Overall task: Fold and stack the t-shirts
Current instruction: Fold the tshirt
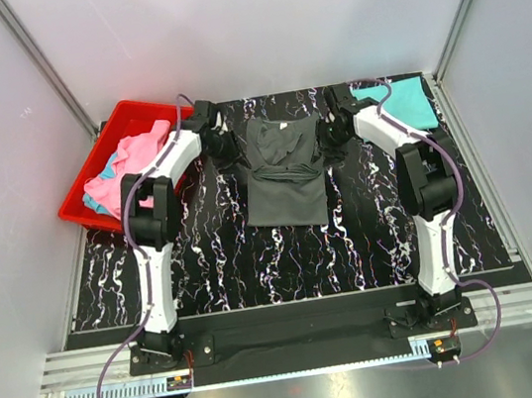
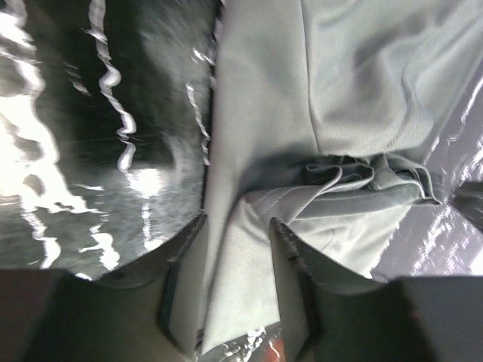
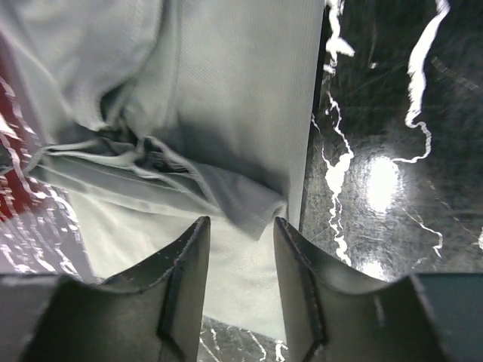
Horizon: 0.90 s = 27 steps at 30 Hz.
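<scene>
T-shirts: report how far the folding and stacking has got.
Done: a teal t-shirt lies flat at the table's far right corner. In hand: the grey t-shirt is spread mid-table, top end bunched, with the left gripper and right gripper at its side edges, jaws parted over cloth. Remaining: pink and light blue shirts heaped in the red bin; no stack yet.

A spread shirt (image 1: 284, 171) lies mid-bench, toward the far edge. A bin (image 1: 75, 209) in the far left corner holds heaped shirts (image 1: 130, 159); a folded shirt (image 1: 410, 102) sits in the far right corner.
</scene>
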Available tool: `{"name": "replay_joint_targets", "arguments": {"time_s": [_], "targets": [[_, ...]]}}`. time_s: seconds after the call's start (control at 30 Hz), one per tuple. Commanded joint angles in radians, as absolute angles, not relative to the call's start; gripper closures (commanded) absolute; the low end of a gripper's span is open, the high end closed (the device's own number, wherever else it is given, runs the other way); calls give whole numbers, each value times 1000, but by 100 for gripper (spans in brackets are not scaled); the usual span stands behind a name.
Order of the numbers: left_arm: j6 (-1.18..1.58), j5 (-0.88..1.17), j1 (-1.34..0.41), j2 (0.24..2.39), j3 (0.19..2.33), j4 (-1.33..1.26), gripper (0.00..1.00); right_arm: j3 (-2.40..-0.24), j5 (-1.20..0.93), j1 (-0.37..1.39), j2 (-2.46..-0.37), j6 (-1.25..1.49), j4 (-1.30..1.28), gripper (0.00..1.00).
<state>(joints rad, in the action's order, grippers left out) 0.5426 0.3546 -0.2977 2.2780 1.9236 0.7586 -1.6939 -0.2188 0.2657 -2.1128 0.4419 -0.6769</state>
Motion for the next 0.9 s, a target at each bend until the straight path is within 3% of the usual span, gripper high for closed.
{"name": "replay_joint_targets", "arguments": {"time_s": [0.0, 0.2, 0.37, 0.57, 0.87], "targets": [[496, 226, -293, 2134, 1926, 793, 55, -1775, -195, 255, -2059, 433, -751, 52], [503, 307, -299, 1873, 1501, 579, 47, -1565, -270, 256, -1919, 413, -746, 47], [511, 420, -308, 1825, 1268, 479, 47, -1392, -325, 256, -1803, 393, -718, 49], [488, 498, -319, 1844, 1183, 367, 47, -1195, -383, 264, -1752, 411, -609, 47], [454, 509, -345, 1841, 1193, 333, 51, -1091, -455, 264, -1767, 390, -485, 49]]}}
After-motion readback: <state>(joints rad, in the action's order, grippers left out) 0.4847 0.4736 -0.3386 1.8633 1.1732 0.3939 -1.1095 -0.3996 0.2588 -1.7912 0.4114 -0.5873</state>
